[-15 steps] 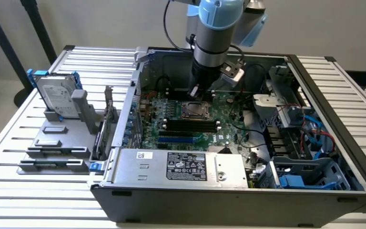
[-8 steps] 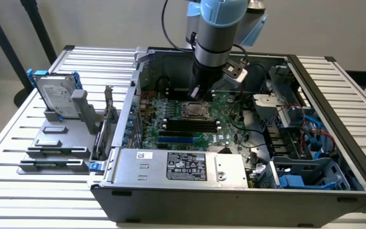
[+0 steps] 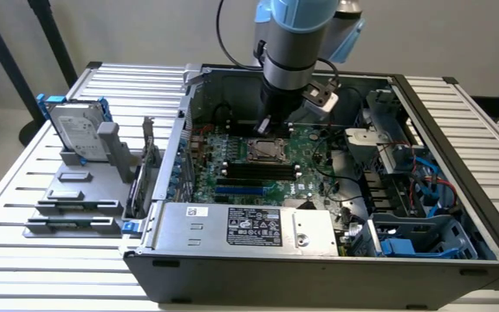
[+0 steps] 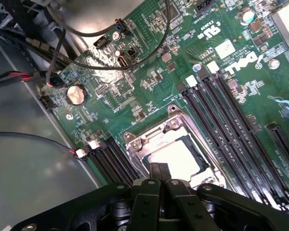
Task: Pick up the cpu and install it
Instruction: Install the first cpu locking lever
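Above the socket (image 3: 264, 150), perhaps seated cpu (image 4: 176, 159).

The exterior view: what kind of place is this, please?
Probably a robot test bench for computer assembly: an open computer case with a green motherboard lies on a slatted metal table, and a hard drive stands in a grey holder beside it.

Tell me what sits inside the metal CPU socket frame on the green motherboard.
Inside the silver metal socket frame on the green motherboard lies a pale, shiny square surface, apparently the cpu. The black pincer covers its near edge, so full seating can't be confirmed.
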### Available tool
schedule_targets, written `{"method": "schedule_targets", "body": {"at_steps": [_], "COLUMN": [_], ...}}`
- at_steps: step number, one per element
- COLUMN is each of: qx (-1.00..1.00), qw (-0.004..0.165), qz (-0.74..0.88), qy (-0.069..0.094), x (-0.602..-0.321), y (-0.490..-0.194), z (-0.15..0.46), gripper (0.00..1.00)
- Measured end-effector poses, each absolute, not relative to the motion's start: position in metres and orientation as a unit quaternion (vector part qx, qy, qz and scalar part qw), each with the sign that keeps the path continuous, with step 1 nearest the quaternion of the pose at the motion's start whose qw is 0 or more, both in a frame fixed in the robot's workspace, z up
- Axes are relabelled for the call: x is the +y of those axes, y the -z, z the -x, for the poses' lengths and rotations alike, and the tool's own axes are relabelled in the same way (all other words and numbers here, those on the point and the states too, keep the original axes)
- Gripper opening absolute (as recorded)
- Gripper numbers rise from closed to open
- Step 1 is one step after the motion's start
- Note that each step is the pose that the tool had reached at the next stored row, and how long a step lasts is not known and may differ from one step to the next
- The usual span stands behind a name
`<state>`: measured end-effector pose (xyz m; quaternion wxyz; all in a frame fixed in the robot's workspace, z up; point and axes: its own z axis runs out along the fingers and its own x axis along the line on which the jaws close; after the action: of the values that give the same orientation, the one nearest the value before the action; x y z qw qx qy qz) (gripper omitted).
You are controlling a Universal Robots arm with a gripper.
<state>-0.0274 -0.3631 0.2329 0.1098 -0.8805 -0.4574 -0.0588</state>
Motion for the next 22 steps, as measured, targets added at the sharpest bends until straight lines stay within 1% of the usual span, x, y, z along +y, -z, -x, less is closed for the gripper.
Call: {"method": "schedule_targets", "body": {"at_steps": [13, 20, 22], "qx": [-0.457, -0.454, -0.453], "qw": [0.111, 0.112, 0.112], "qz": [0.880, 0.882, 0.882], "qy": [0.059, 0.059, 0.059], "x": [-0.386, -0.402, -0.409], "y": [-0.241, -0.259, -0.261], "z": [0.058, 0.059, 0.059], "gripper": [0.11, 0.11, 0.11]}}
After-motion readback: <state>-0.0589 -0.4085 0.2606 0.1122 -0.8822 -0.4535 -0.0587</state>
